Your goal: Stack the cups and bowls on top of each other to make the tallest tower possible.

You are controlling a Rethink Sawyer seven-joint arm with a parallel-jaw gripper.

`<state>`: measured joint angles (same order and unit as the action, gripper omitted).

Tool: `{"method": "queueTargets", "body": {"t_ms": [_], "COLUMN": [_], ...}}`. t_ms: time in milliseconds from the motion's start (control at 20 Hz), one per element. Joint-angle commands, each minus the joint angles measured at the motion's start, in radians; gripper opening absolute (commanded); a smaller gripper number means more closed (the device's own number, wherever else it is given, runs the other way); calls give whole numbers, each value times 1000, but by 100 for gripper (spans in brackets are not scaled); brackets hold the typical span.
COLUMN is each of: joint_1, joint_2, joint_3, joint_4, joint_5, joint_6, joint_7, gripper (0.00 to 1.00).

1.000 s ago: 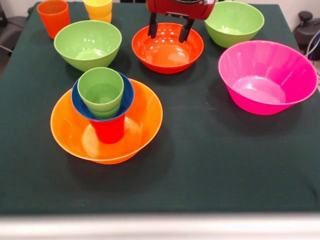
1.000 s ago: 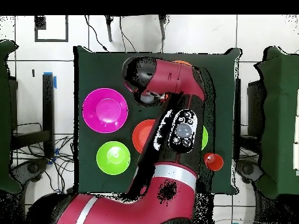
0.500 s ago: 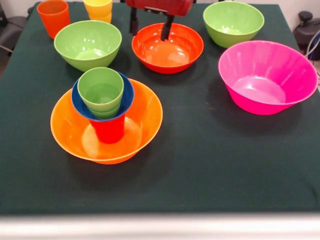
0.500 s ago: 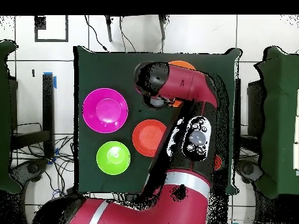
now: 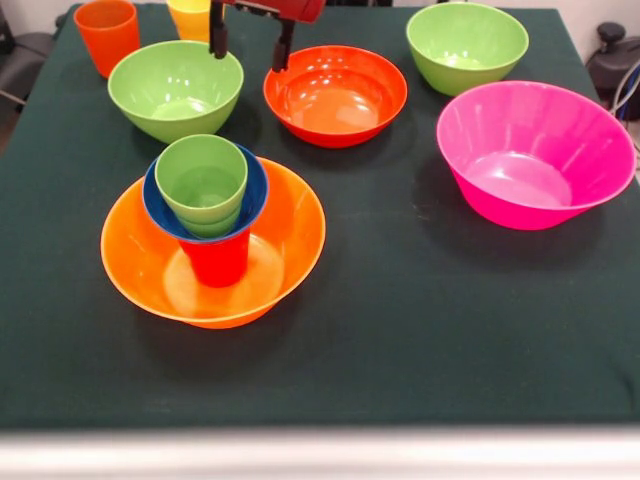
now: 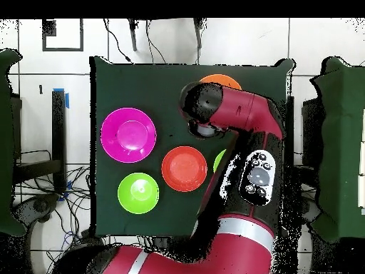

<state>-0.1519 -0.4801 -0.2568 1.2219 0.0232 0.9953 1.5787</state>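
The tower stands at the front left. Its base is the large orange bowl (image 5: pixel 290 235), which holds a red cup (image 5: pixel 218 262), then the small blue bowl (image 5: pixel 258 190), then nested light green cups (image 5: pixel 202 180). My gripper (image 5: pixel 250 45) is open and empty at the far side. It hangs high between a light green bowl (image 5: pixel 176 88) and the red-orange bowl (image 5: pixel 335 95), next to the yellow cups (image 5: pixel 190 18). An orange cup (image 5: pixel 107 35) stands at the far left corner. In the overhead view the arm (image 6: pixel 242 118) hides the gripper and most of the tower; only the orange bowl's rim (image 6: pixel 219 78) shows.
The large pink bowl (image 5: pixel 535 150) sits at the right and a second light green bowl (image 5: pixel 467 45) at the far right. The overhead view shows the pink bowl (image 6: pixel 128 135), the red-orange bowl (image 6: pixel 184 168) and a green bowl (image 6: pixel 138 193). The table's dark cloth (image 5: pixel 420 330) is bare at the front right.
The gripper has moved left in the front view, from over the red-orange bowl to beside the yellow cups. It stays open. Bowls, cups and tower have not moved.
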Motion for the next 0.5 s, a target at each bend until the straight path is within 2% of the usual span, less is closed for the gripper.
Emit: {"method": "queueTargets", "body": {"t_ms": [50, 500], "joint_1": [-10, -10], "joint_2": [9, -1], "joint_3": [101, 112], "joint_4": [82, 83], "joint_5": [-87, -95], "joint_6": [-44, -32], "joint_7": [-57, -45], "gripper": [100, 100]}}
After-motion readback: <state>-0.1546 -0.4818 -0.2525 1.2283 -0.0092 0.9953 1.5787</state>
